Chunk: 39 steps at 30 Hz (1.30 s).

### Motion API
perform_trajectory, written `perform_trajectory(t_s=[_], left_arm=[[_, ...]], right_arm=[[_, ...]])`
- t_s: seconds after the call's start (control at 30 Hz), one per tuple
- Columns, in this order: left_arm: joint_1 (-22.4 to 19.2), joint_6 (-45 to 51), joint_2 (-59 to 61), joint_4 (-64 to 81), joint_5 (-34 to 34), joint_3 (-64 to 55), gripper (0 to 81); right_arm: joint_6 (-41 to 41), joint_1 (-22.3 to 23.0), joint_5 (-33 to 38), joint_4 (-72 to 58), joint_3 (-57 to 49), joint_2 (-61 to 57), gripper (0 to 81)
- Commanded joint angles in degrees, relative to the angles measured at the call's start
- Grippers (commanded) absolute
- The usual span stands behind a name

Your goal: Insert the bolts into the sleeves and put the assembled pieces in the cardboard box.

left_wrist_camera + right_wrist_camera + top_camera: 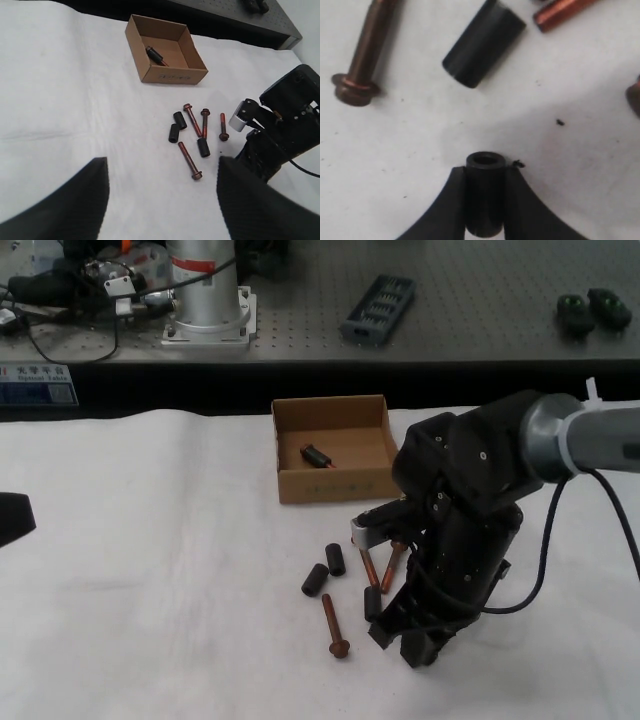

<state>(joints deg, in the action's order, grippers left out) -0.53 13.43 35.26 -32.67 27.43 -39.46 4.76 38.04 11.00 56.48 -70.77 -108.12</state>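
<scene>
One black sleeve (484,205) pinched tight in the right end effector (485,174); left end effector (162,162) wide open

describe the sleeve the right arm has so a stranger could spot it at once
Start at the cardboard box on the white cloth and come toward the near edge to the loose bolts. The sleeve you want is the one between the fingers of the right gripper, apart from the other three loose sleeves, two of which lie together farther from that arm.
</scene>
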Motion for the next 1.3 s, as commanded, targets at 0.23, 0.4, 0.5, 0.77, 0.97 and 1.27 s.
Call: perform_trajectory(t_s=[0.23,0.4,0.5,0.77,0.97,1.27], left_arm=[[-7.18,-0.67,4.72,4.56,0.15,-0.37,45.5],[-15.88,-0.57,10.63,4.68,-4.98,-0.37,45.2],[-20.74,-0.12,15.58,7.24,-9.15,-0.37,45.2],[-27.42,12.53,28.91,19.84,-11.69,-0.47,45.2],[-30.45,13.88,38.51,23.99,-14.41,-3.49,45.2],[-35.2,13.98,58.3,23.94,-18.21,-20.05,45.2]], right_arm=[[3.04,-0.22,-0.83,1.19,2.44,11.67,2.9],[3.04,-1.3,-1.0,1.82,7.32,17.94,2.9],[3.04,-2.09,-1.0,3.18,10.25,22.65,2.9],[3.04,-4.67,-1.0,6.0,17.77,36.86,2.9],[3.04,-6.44,-1.0,7.72,20.06,45.58,2.9],[3.04,-6.9,-1.0,8.86,20.05,49.07,2.9]])
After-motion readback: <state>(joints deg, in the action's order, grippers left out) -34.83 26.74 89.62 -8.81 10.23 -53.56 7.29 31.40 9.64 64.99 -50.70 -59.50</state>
